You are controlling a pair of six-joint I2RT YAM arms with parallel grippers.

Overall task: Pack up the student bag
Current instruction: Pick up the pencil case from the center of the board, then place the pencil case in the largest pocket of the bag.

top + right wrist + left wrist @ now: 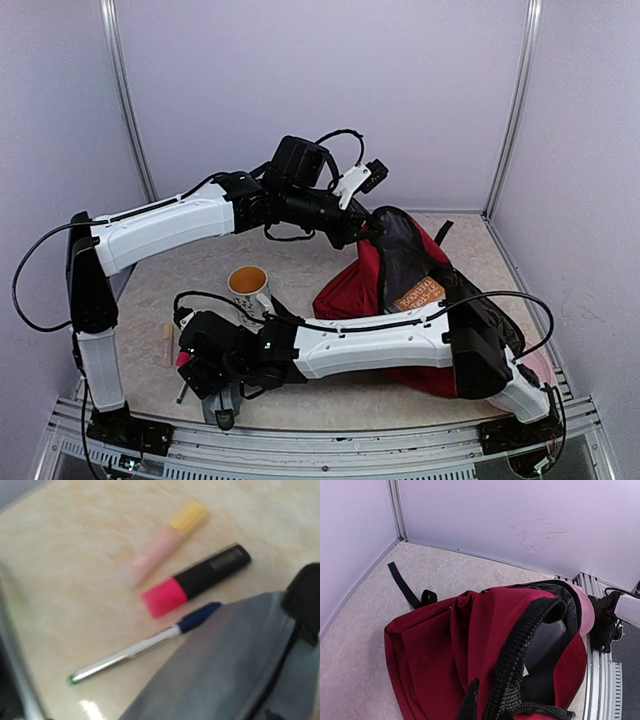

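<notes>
Dark red student bag [430, 650], black zipper rim [520, 645] raised, on pale tabletop [440, 572]

Light even, soft and diffuse; walls [320, 90] read pale lilac, shadows on the table [170, 290] faint. Right wrist view blurred throughout: highlighter [195, 580], pen [135, 652] and grey pouch [215, 670] all smeared, small glare patch near the bottom edge. Left wrist view sharp; bag [435, 650] interior dark.

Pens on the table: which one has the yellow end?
The pale pink stick, lying farthest from the grey pouch. The black marker has a bright pink end instead, and the white pen has a blue grip and a green tip.
</notes>
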